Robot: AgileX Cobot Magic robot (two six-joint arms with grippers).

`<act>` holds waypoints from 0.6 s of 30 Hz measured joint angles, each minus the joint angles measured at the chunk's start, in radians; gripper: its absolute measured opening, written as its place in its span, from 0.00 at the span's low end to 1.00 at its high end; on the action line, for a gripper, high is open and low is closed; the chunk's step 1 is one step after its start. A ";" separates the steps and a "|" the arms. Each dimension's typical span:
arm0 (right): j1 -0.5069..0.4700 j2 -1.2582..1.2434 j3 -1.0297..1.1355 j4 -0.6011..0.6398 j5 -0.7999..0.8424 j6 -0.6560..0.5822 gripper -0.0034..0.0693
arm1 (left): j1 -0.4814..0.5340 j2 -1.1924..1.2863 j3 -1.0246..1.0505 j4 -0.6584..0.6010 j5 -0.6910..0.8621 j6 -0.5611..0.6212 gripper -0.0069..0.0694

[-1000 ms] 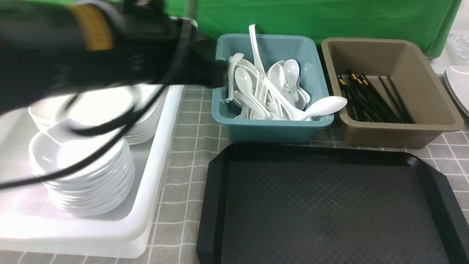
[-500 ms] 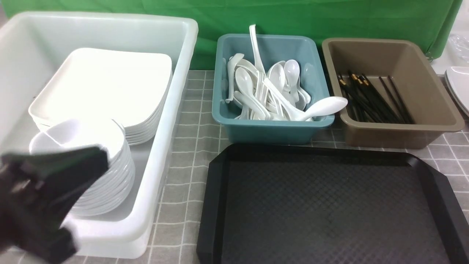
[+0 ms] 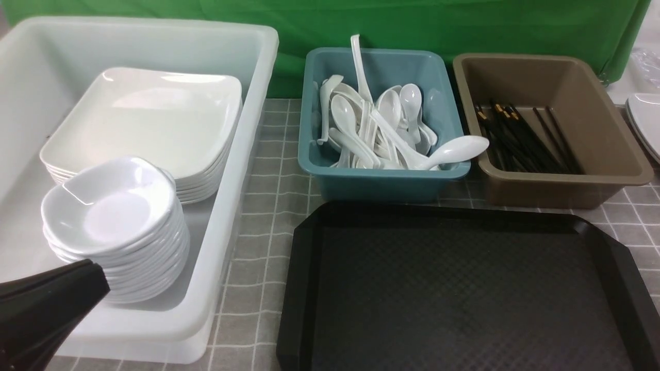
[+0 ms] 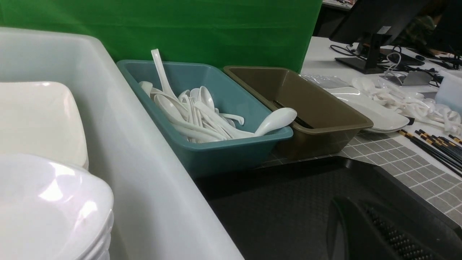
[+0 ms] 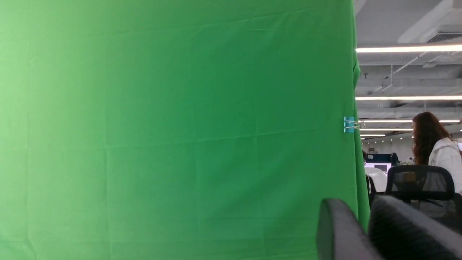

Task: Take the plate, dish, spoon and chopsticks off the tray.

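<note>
Your tray (image 3: 464, 288) carries nothing; the plate (image 3: 149, 116) tops its stack in the white bin (image 3: 258, 56), left of the tray; the left claw (image 3: 46, 304) stands clenched nearest this bin; the right claw (image 5: 364, 231) faces the green cloth (image 5: 173, 126), its jaws a little apart.

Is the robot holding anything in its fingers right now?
No. The left gripper is shut with nothing in it. The right gripper points at the green curtain, nothing between its fingers.
</note>
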 joint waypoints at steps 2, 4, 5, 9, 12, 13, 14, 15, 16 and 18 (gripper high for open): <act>0.000 0.000 0.000 0.000 0.000 0.000 0.32 | 0.000 0.000 0.000 0.000 0.000 0.004 0.09; 0.000 0.000 0.000 0.000 0.000 0.000 0.32 | 0.000 0.000 0.000 0.001 0.000 0.008 0.09; 0.000 0.000 0.000 0.000 0.000 0.000 0.33 | 0.000 0.000 0.000 0.001 0.000 0.008 0.09; 0.000 0.000 0.000 0.000 0.000 0.000 0.34 | 0.000 0.000 0.000 0.001 0.000 0.009 0.09; 0.000 0.000 0.000 0.000 0.000 0.000 0.34 | 0.000 0.000 0.001 0.001 0.000 0.009 0.09; 0.000 0.000 0.000 0.000 0.000 0.000 0.35 | 0.000 0.000 0.001 0.000 0.000 0.011 0.09; 0.000 0.000 0.000 0.000 0.000 0.000 0.35 | 0.003 -0.005 0.001 -0.007 0.000 0.028 0.09; 0.000 0.000 0.000 0.000 0.000 0.000 0.35 | 0.011 -0.012 0.002 -0.023 0.000 0.056 0.09; 0.000 0.000 0.001 0.000 0.000 0.000 0.35 | 0.017 -0.018 0.005 -0.042 -0.002 0.079 0.09; 0.000 0.000 0.001 0.000 0.000 0.000 0.36 | 0.070 -0.046 0.029 -0.136 -0.036 0.182 0.09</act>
